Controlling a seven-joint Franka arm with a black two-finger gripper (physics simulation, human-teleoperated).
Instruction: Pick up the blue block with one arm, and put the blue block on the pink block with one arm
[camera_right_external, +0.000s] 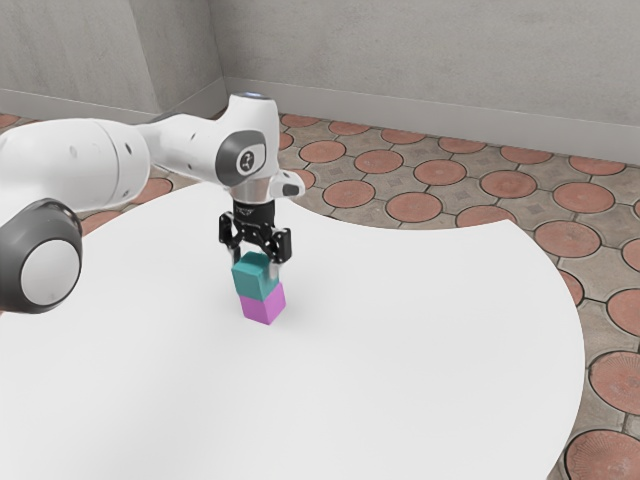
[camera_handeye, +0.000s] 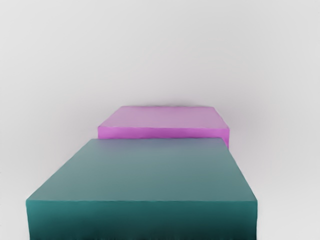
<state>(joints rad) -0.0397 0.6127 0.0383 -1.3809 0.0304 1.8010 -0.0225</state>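
Our gripper (camera_right_external: 256, 258) clasps the blue block (camera_right_external: 252, 280), already seated on the pink block (camera_right_external: 263, 303); only release remains, we judge.

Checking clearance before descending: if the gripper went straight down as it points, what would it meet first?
The blue block, directly beneath the gripper and sitting on the pink block. Contact looks near immediate, though the exact gap is hard to judge.
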